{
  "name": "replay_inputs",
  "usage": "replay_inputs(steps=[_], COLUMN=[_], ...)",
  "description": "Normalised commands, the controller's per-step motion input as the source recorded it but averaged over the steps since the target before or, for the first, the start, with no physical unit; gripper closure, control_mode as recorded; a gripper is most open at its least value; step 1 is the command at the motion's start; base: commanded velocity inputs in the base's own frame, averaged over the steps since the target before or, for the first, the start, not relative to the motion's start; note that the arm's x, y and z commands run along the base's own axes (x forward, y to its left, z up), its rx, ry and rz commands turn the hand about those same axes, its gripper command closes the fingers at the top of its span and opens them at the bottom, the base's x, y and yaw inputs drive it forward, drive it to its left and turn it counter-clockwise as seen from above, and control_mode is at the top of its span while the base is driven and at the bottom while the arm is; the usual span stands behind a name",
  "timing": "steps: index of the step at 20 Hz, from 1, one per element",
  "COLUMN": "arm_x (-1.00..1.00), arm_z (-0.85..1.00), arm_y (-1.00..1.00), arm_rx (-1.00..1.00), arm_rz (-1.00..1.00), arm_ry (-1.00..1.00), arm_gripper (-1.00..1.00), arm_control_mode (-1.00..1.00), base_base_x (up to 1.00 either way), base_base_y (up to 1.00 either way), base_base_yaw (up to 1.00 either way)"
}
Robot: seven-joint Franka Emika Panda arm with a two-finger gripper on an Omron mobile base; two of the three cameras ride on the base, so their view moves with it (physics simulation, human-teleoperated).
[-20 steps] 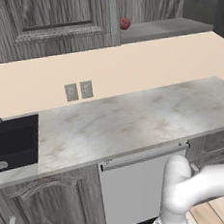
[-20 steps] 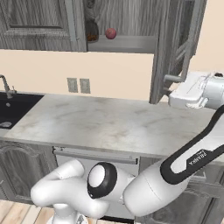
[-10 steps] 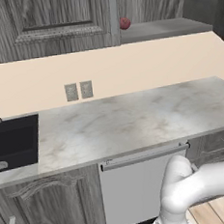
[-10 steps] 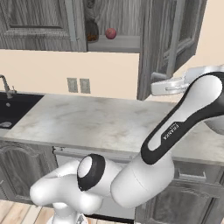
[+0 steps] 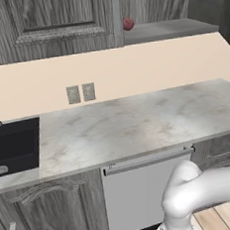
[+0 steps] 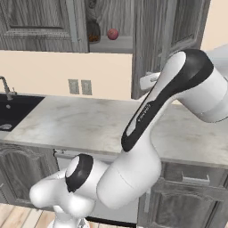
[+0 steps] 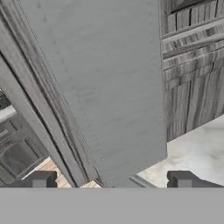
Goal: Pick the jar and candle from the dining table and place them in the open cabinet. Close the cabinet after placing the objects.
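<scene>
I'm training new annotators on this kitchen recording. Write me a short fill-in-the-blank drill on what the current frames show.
1. On the cabinet shelf, beside the jar, sits a small ____ ball.
2. The end effector has its jaws ____, with nothing between them.
3. The basin of the sink in the marble counter is ____ in colour.
4. The right-hand cabinet door is swung ____.

Missing words: red; open; black; open
</scene>
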Motion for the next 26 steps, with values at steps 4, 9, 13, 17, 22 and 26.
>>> replay_inputs(steps=[4, 9, 13, 17, 22, 26], arm_x=[0.28, 0.45, 0.43, 0.5, 0.56, 0.65], arm_z=[0.02, 0.0, 0.01, 0.09, 0.02, 0.0], arm_y=[0.88, 0.97, 0.91, 0.71, 0.75, 0.69], arm_rx=[0.0, 0.0, 0.0, 0.0, 0.0, 0.0], arm_rz=[-0.41, -0.41, -0.42, -0.46, -0.46, -0.33], arm_ry=[0.0, 0.0, 0.0, 0.0, -0.04, -0.2], arm_gripper=[-1.0, -1.0, -1.0, -1.0, -1.0, -1.0], arm_control_mode=[-1.0, -1.0, -1.0, -1.0, -1.0, -1.0], base_base_x=[0.0, 0.0, 0.0, 0.0, 0.0, 0.0], base_base_y=[0.0, 0.0, 0.0, 0.0, 0.0, 0.0], base_base_yaw=[0.0, 0.0, 0.0, 0.0, 0.0, 0.0])
